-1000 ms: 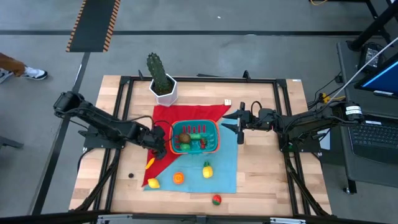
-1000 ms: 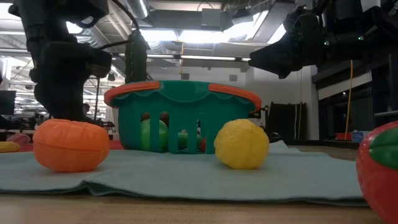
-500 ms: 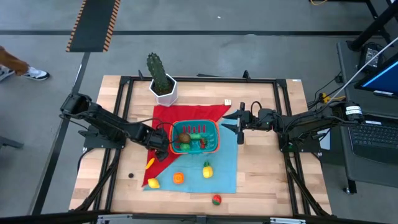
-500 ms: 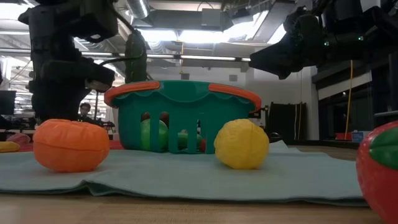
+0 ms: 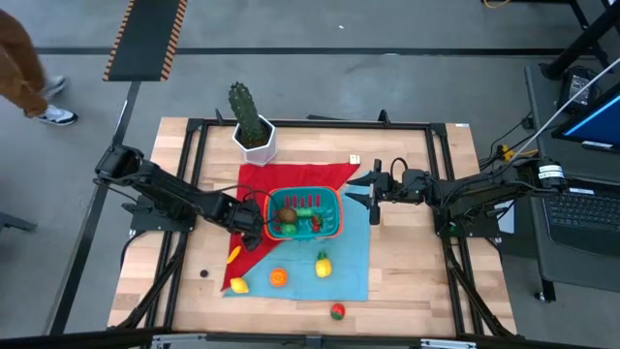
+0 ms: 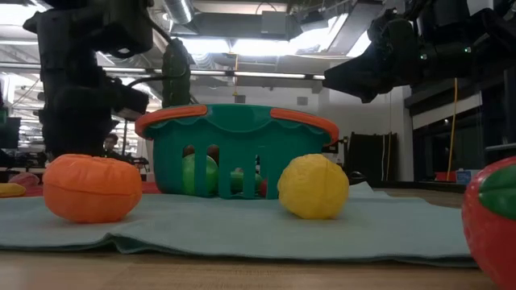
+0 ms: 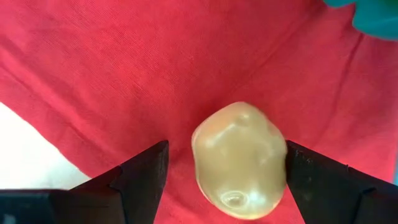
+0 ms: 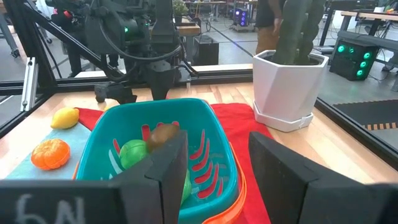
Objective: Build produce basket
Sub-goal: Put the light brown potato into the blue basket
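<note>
Potato [image 7: 239,160] sits on the red cloth [image 7: 124,68] beside the teal basket [image 5: 303,214]. The left claw [image 7: 224,171] has come down around it, fingers wide open, not squeezing yet. The right claw [image 8: 214,165] waits half open by the basket's other side.

**Tight on the left, open in front**

Crowded at the basket's [image 5: 303,214] left wall: left gripper [image 7: 224,163] low over the red cloth [image 7: 124,74], fingers wide around a pale potato [image 7: 239,160]. Blocked behind by the cactus pot [image 5: 254,139]. Open wood along the table's [image 5: 417,262] right side. Scattered across the front: lemon [image 6: 313,187], orange [image 6: 92,188], strawberry [image 6: 493,219].
</note>
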